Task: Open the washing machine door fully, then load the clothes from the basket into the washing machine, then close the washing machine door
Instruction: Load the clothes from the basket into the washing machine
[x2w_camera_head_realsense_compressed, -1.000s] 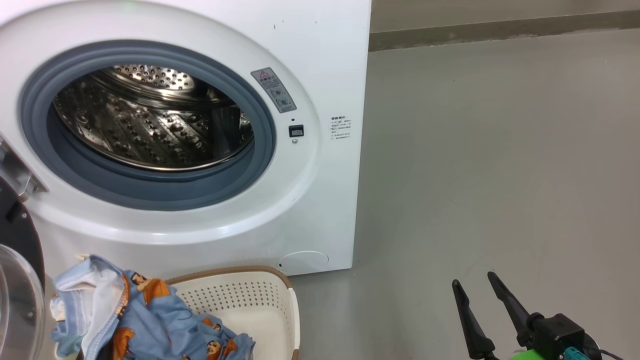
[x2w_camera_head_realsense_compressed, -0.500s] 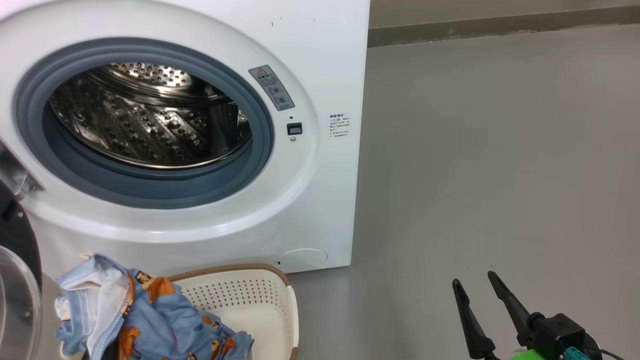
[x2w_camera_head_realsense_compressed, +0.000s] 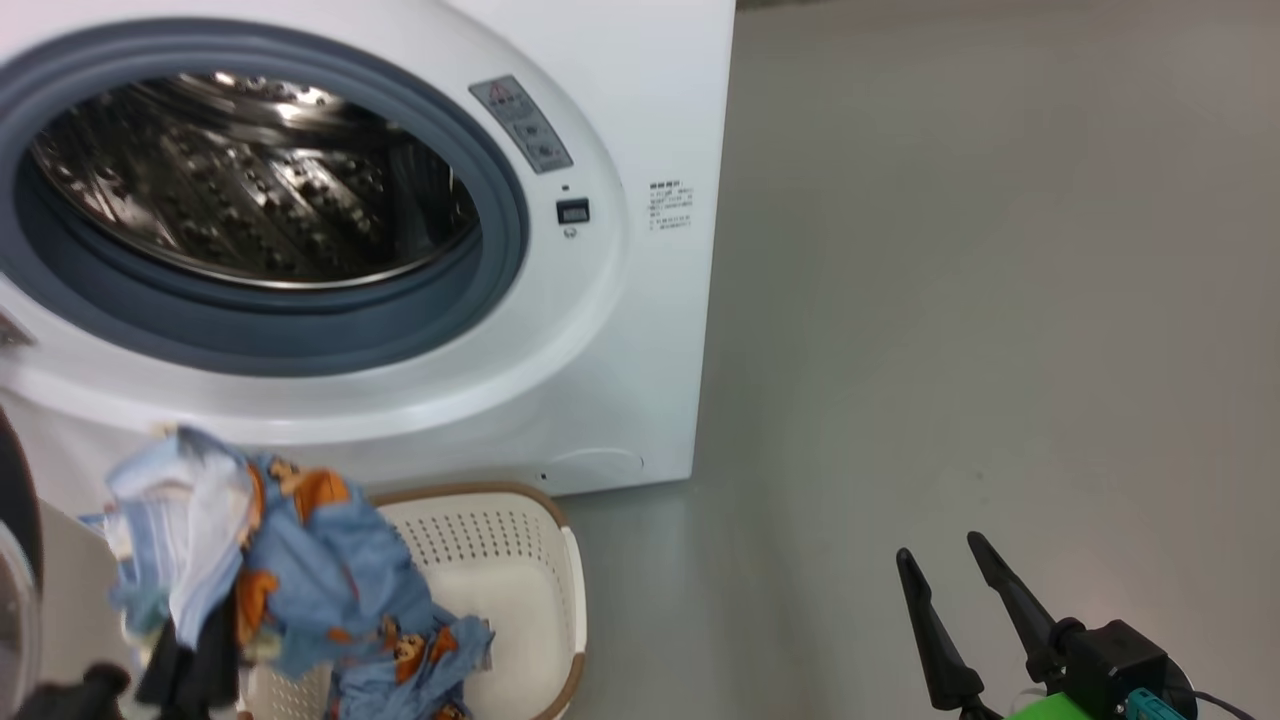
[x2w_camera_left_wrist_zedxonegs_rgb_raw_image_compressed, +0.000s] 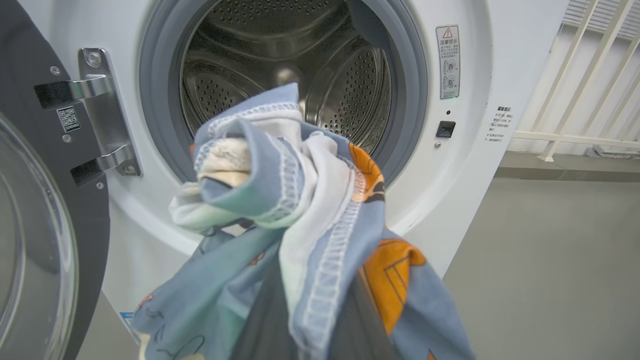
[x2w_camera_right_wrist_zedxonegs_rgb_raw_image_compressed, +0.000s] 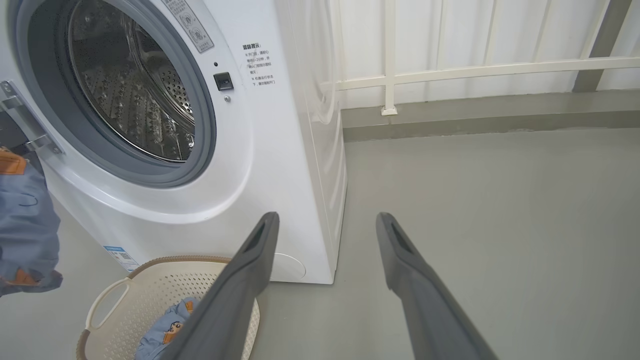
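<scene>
- The left gripper (x2w_camera_head_realsense_compressed: 195, 660) is clamped tight on the clothes (x2w_camera_left_wrist_zedxonegs_rgb_raw_image_compressed: 300, 200). Its dark fingers (x2w_camera_left_wrist_zedxonegs_rgb_raw_image_compressed: 262, 325) are mostly wrapped in the blue, bear-printed fabric.
- The gripped bundle hangs in the air in front of the washing machine (x2w_camera_head_realsense_compressed: 640, 330), just below the grey seal (x2w_camera_head_realsense_compressed: 300, 340) of the drum mouth.
- The trailing end of the clothes hangs in the air, clear of the basket (x2w_camera_head_realsense_compressed: 520, 560), which stands on the floor (x2w_camera_head_realsense_compressed: 950, 300) close against the foot of the machine's front.
- The washing machine door (x2w_camera_left_wrist_zedxonegs_rgb_raw_image_compressed: 30, 225) is swung open on its hinge at the machine's left edge.
- The right gripper (x2w_camera_head_realsense_compressed: 940, 548) is spread wide and holds nothing. It hangs over bare floor, well to the right of the machine.
</scene>
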